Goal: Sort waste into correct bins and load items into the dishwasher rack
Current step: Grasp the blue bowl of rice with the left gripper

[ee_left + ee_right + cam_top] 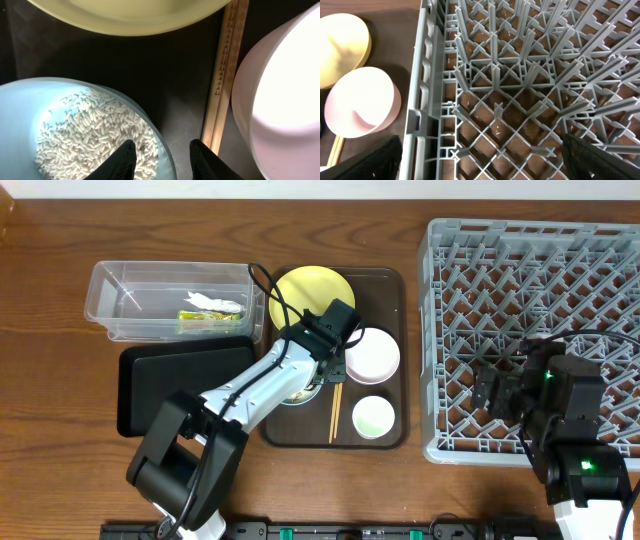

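Observation:
My left gripper (320, 377) (162, 160) is open and straddles the rim of the light blue bowl (298, 394) (20, 115). One finger is over the white rice (90, 130) inside the bowl, the other outside it. Chopsticks (336, 412) (225, 75), the yellow plate (305, 290) (130, 15), the pinkish-white bowl (372, 352) (285, 100) and the green cup (373, 417) lie around it. The clear tub (110, 280) holds the yellow-green wrapper (205, 320) and the white paper scrap (215, 302). My right gripper (495, 392) (480, 165) is open and empty over the grey rack (530, 280) (520, 75).
The dishes sit on a dark brown serving tray (395, 290) between the bins and the rack. The black tray (180, 380) lies in front of the clear tub, with my left arm crossing its right corner. The pinkish-white bowl (360, 100) is close to the rack's left wall.

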Motion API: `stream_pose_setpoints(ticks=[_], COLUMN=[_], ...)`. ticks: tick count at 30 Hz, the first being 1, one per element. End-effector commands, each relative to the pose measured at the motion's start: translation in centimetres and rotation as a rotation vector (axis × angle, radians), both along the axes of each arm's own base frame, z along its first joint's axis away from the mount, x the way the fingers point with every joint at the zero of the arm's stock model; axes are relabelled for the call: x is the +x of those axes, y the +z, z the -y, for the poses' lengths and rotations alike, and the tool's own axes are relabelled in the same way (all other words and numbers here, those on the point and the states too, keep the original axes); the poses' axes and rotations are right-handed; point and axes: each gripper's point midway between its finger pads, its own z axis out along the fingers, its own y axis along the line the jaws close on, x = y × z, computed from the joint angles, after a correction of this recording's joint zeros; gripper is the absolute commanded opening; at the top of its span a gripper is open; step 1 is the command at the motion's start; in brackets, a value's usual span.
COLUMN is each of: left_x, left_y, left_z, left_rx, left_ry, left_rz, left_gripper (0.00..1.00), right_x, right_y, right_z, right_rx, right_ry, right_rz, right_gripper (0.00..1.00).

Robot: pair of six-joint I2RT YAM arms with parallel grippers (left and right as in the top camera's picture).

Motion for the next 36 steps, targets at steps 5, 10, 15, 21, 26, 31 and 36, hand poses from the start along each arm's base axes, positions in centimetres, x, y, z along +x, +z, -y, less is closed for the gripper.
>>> stream_pose_setpoints(ticks=[5,10,15,21,26,31,36], left_x=[-1.0,-1.3,-1.4,-1.7,-1.7,-2.3,-2.3], left_y=[-2.0,-2.3,-2.3,-1.3,2.5,8.0,11.5], left_z=[0.0,0.4,0.4,0.2,0.0,-1.3,-4.2], left_rx=[0.019,0.007,0.010,0.014,-0.029,-0.085,-0.171], left_ry=[-0.008,-0.018,-0.019,-0.041,-0.041,-0.045,-0.012], left_rz=[-0.060,-0.074,-0.077,-0.072,-0.011,0.080,0.111], left_gripper=[0.38,0.31,0.13,0.06,0.06,0.06,0.06], right_x=[0.2,0.2,0.2,0.2,0.2,0.2,0.2], right_y=[0.8,0.8,0.8,0.8,0.8,0.8,0.8], right_z=[-0.5,-0.5,-0.5,-0.5,-0.4,-0.4,-0.5], right_rx=[0.013,0.013,0.013,0.013,0.013,0.013,0.013], right_ry=[0.008,0.008,0.008,0.007,0.007,0.007,0.007], right_rz=[0.016,0.016,0.016,0.016,0.016,0.016,0.017], right_gripper=[0.99,0.99,0.99,0.99,0.99,0.99,0.99])
